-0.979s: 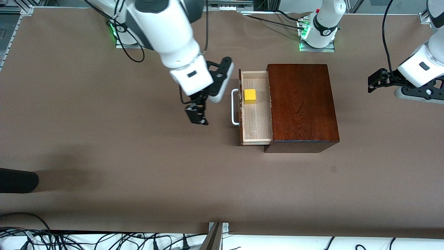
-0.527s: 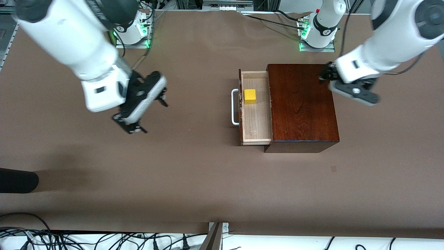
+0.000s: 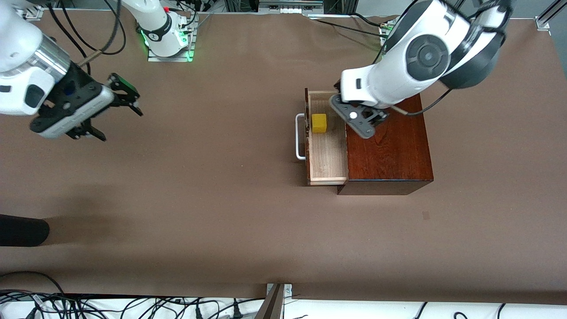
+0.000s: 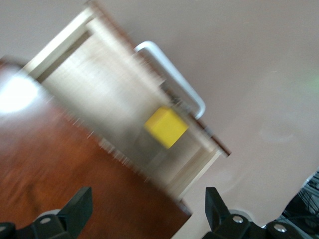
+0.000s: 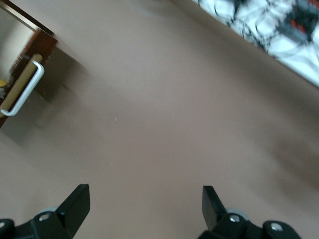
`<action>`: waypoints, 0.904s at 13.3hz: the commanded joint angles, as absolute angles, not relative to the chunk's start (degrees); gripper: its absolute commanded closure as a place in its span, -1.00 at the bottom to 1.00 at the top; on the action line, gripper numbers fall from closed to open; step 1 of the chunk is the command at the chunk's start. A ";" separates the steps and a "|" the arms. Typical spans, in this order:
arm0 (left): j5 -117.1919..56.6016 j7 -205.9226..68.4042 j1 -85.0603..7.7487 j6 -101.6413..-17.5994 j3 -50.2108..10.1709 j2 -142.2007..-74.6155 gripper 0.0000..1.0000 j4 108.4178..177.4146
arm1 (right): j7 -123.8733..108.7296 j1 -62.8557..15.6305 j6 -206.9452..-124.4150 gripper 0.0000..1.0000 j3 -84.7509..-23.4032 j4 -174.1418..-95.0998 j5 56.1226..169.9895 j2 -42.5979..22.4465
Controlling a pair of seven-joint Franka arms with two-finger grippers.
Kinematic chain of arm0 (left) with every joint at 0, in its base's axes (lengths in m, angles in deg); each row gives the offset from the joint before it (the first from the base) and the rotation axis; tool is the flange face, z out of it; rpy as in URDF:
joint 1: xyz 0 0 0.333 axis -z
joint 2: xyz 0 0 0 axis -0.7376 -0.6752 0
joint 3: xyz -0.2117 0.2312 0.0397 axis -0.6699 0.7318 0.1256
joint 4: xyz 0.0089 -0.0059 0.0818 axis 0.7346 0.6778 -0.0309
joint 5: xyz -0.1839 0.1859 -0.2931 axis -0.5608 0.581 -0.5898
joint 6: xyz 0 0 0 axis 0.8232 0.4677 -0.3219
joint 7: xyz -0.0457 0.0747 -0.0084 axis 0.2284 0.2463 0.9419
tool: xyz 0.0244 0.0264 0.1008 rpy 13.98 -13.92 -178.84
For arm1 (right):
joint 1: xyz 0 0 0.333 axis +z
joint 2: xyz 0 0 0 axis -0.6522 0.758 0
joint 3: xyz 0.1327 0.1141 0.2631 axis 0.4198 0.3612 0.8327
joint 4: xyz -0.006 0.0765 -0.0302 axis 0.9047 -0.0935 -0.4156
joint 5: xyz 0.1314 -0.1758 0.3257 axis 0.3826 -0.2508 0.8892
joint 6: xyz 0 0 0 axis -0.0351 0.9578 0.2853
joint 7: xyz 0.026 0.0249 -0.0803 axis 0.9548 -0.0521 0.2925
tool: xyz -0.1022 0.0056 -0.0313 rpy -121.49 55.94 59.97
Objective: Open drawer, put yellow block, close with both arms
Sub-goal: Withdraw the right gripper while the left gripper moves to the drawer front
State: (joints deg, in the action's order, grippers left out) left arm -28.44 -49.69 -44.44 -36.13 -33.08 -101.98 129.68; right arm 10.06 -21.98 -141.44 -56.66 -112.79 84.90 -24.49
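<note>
Under the left gripper [image 4: 144,209], whose fingers are spread wide and hold nothing, sit the dark wooden box [image 3: 387,146] and its open drawer [image 3: 327,153] with the yellow block [image 3: 319,123] inside. Well toward the right arm's end, the right gripper [image 3: 110,106] hangs equally spread and empty over bare brown table [image 3: 212,199]

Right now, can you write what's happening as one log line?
drawer: open | yellow block: inside drawer | left gripper: open, over box | right gripper: open, over bare table
</note>
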 commanded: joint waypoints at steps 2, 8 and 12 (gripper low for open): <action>-29.56 -48.77 -33.23 -38.79 -34.04 -109.75 -1.00 124.86 | 8.31 -21.73 -138.13 -1.00 -61.19 -116.71 81.41 -26.33; -25.99 -44.24 -28.90 -42.01 -33.34 -118.20 -1.00 121.34 | 8.14 -21.64 -136.37 -1.00 -67.60 -123.30 80.78 -29.75; -18.05 -23.21 -27.67 -51.77 -33.25 -123.73 -1.00 121.87 | 3.57 -24.09 -136.10 -1.00 -65.60 -124.72 78.32 -30.55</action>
State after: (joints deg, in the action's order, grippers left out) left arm -20.07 -29.23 -29.05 -48.85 -33.85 -120.23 124.06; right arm 6.14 -22.45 -136.39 -67.80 -122.50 79.55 -28.46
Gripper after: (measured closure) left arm 0.000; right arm 0.000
